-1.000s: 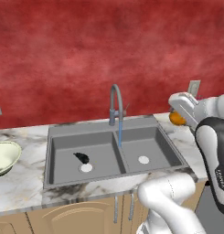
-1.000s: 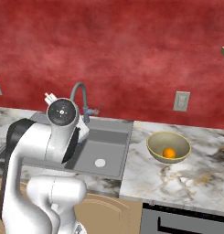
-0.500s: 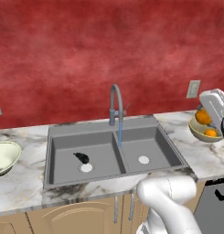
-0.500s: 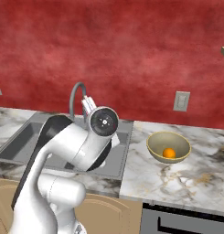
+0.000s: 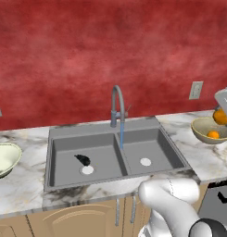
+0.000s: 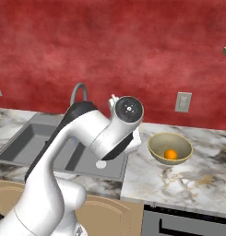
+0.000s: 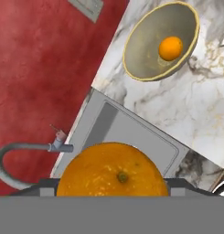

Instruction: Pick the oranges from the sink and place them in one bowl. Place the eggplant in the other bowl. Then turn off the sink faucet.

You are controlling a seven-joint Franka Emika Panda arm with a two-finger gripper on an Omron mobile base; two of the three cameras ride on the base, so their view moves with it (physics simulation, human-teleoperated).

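My gripper [image 5: 222,115] is shut on one of the oranges [image 7: 112,171], held in the air near the sink's right edge, still short of the tan bowl [image 5: 208,128] at the right end of the counter. A second orange [image 7: 170,48] lies inside that bowl [image 7: 160,41]. The nearly black eggplant [image 5: 82,159] rests in the left basin of the grey sink [image 5: 64,139], next to its white drain. A thin blue stream of water falls from the sink faucet [image 5: 116,105]. The pale cream bowl [image 5: 3,157] stands on the counter at the far left. In the right base view my own arm hides the gripper.
Marble counter [image 5: 22,187] runs on both sides of the sink. A wall outlet [image 5: 195,90] is behind the tan bowl. A dark oven front [image 6: 188,223] sits under the counter at the right. The red wall stands close behind the faucet.
My arm has swung to the right with the orange in its grip, from over the sink to near its right edge, not yet above the tan bowl. The eggplant and both bowls stayed put.
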